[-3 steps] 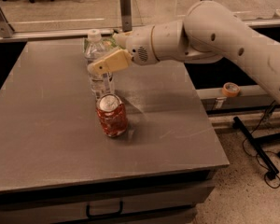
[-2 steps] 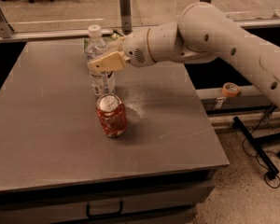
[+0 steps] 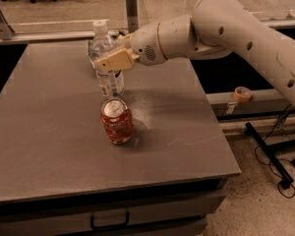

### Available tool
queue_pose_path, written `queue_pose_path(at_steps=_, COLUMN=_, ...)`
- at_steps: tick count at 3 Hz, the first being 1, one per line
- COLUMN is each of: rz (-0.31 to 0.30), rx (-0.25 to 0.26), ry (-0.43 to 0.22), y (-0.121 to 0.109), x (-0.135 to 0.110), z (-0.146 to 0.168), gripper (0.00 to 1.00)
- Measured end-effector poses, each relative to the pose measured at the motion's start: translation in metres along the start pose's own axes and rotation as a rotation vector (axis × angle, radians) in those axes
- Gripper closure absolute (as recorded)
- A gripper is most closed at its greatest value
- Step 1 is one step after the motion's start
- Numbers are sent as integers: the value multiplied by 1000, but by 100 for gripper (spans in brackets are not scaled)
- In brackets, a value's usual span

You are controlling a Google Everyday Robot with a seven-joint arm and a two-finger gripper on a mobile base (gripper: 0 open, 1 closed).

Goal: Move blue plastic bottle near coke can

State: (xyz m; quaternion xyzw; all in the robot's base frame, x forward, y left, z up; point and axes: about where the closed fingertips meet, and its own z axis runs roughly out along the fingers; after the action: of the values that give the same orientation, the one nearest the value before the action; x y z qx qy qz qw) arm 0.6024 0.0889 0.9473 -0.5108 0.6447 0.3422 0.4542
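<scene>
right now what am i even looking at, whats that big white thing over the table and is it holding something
The big white thing is a robot arm, reaching in from the right. There is only one picture, from a single camera looking down at the table; where that camera is mounted can't be told. At the arm's end is its tool, a tan two-finger clamp. It sits at the back of the table, apparently closed around the upper part of a clear water bottle, which stands upright. Just in front of the bottle stands a red can, close to it and also upright. Off the table, a tape roll lies on a ledge to the right.
</scene>
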Motion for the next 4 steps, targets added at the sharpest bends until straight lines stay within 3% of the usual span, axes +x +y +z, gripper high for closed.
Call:
queue_pose_path(at_steps=1, rz=-5, rx=-8, ry=4, y=10, x=-5, z=-13, gripper=100)
queue_pose_path(at_steps=2, rz=4, rx=-15, ry=6, y=25, x=-4, z=-18, gripper=100)
queue_pose_path(at_steps=3, rz=14, rx=-40, ry=-7, y=42, x=3, z=-11, gripper=84)
queue_pose_path(at_steps=4, rz=7, rx=-41, ry=-18, y=51, x=11, z=-6, gripper=61)
